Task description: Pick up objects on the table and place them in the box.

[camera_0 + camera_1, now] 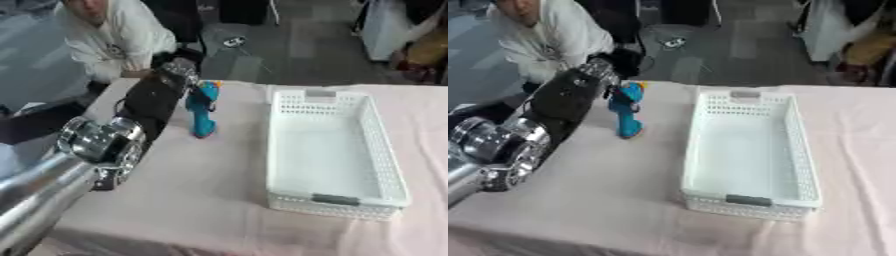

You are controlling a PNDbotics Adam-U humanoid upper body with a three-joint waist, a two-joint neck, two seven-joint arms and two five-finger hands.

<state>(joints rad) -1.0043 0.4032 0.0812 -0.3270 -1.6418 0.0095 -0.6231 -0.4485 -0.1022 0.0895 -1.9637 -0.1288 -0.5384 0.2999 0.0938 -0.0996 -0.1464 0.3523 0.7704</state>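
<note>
While no writing is legible:
Left hand (179, 70): beside blue toy (201, 112), finger state unclear.
White basket (385, 150): on pink tablecloth (192, 190).

A table (201, 200) fills the near part of the scene. On it, right of the middle, stands a box (335, 200), its long sides running from near to far. Left of the box, apart from it and toward the far edge, stands a toy (201, 112). The left arm (96, 150) reaches in from the near left toward the far side, and the left hand (179, 67) sits at the toy's far upper end, just left of it. Nothing lies inside the box.
</note>
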